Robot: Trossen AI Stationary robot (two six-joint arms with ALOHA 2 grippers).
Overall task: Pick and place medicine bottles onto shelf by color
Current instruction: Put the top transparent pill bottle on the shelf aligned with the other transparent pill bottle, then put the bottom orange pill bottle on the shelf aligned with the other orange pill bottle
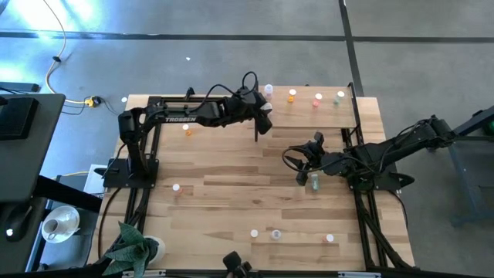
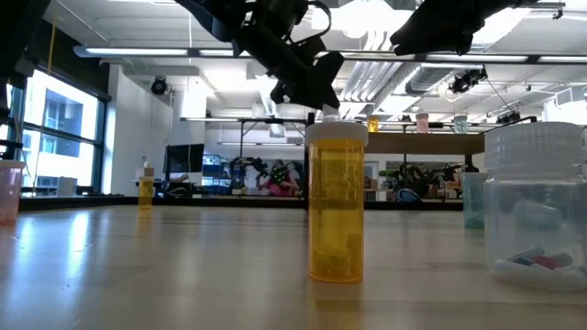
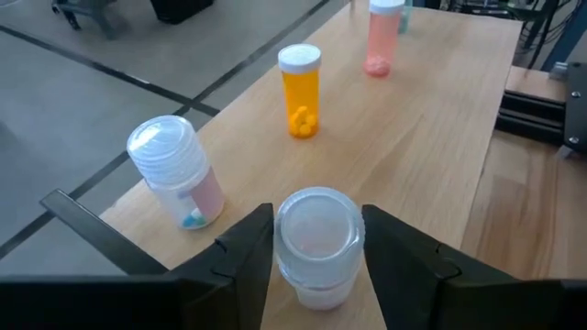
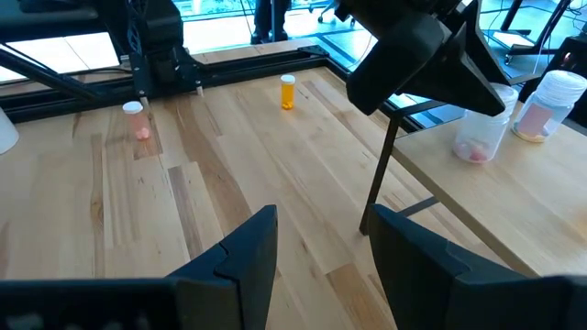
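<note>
From above, I see my left gripper over the near-left corner of the shelf, where a row of bottles stands along the far edge. My right gripper hangs well above the worktop, appearing just beside a green bottle. More bottles lie scattered toward the front edge.

At worktop level, an orange bottle fills the middle and a clear one sits at the right; both arms hang overhead.

In my left wrist view, the fingers stand either side of a clear bottle, close to its cap; I cannot tell whether they grip it or have let go. A second clear bottle stands near it, by the shelf's edge. If I lift away crookedly, a finger could drag the cap, tip the bottle into its neighbour, or roll it off.

My right wrist view shows those fingers moderately apart and holding nothing.
</note>
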